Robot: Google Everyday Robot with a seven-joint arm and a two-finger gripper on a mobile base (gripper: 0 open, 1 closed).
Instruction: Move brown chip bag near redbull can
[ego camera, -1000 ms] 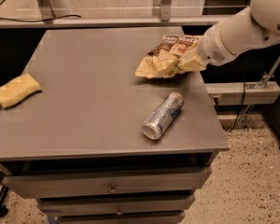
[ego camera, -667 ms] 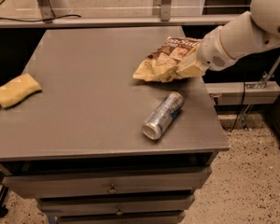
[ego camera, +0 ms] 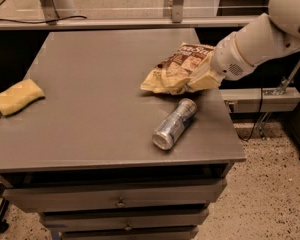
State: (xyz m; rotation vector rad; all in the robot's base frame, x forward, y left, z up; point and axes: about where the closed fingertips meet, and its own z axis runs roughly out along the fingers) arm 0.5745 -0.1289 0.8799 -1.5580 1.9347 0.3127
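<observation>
The brown chip bag (ego camera: 177, 70) is a crinkly pale-yellow bag with a dark brown panel, at the right side of the grey table (ego camera: 90, 99), held off the surface at its right end. My gripper (ego camera: 204, 78) comes in from the right on a white arm and is shut on the bag's right edge. The redbull can (ego camera: 174, 124), silver and blue, lies on its side just below the bag, near the table's right front corner, a short gap from the bag.
A yellow sponge (ego camera: 16, 96) lies at the table's left edge. Drawers (ego camera: 120, 202) sit under the tabletop. A metal rail (ego camera: 115, 21) runs behind the table. The speckled floor (ego camera: 270, 194) is at the right.
The gripper with the chip bag has moved slightly left and down toward the can. The can and the sponge have not moved.
</observation>
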